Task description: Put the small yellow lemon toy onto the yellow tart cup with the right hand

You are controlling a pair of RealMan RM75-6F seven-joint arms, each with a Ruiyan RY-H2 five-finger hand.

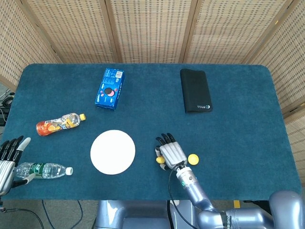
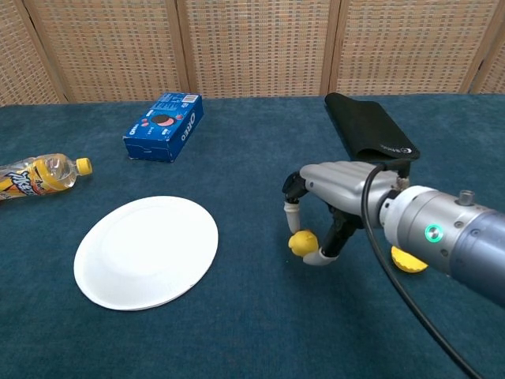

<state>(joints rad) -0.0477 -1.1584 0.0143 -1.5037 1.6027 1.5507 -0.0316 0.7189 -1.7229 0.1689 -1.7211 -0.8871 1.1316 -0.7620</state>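
My right hand pinches the small yellow lemon toy between thumb and a finger, lifted a little above the blue cloth. The yellow tart cup sits on the cloth just to the hand's right, partly hidden behind the forearm in the chest view. At the table's left front edge my left hand hangs with its fingers spread, holding nothing.
A white plate lies left of the right hand. A clear water bottle lies by the left hand, an orange drink bottle further back. A blue Oreo box and a black pouch lie at the back.
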